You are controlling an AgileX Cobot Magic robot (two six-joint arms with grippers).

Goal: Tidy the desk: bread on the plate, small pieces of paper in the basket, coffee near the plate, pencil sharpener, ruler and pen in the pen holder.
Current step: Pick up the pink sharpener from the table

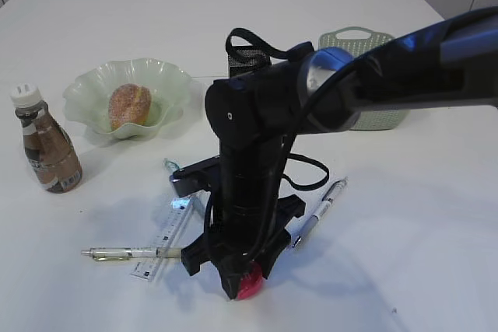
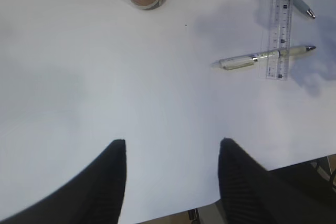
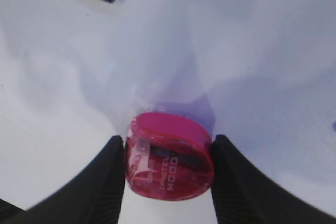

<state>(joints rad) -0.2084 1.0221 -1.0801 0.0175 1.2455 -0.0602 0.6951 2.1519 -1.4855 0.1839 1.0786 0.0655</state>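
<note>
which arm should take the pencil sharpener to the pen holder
Right. Its fingers already flank the pink pencil sharpener, touching both sides. The left gripper is over bare desk, holding nothing.

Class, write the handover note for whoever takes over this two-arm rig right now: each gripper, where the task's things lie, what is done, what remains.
Right gripper: fingers against both sides of the red-pink plastic pencil sharpener, on the white desk.
Left gripper: open, empty, above bare desk.
Done: sugar-dusted round bun in the ruffled pale green glass plate; brown coffee bottle beside the plate.
Left: sharpener, clear plastic ruler, clear pen across it and silver pen into the black mesh pen holder. Green perforated basket behind the arm; no paper visible.
</note>
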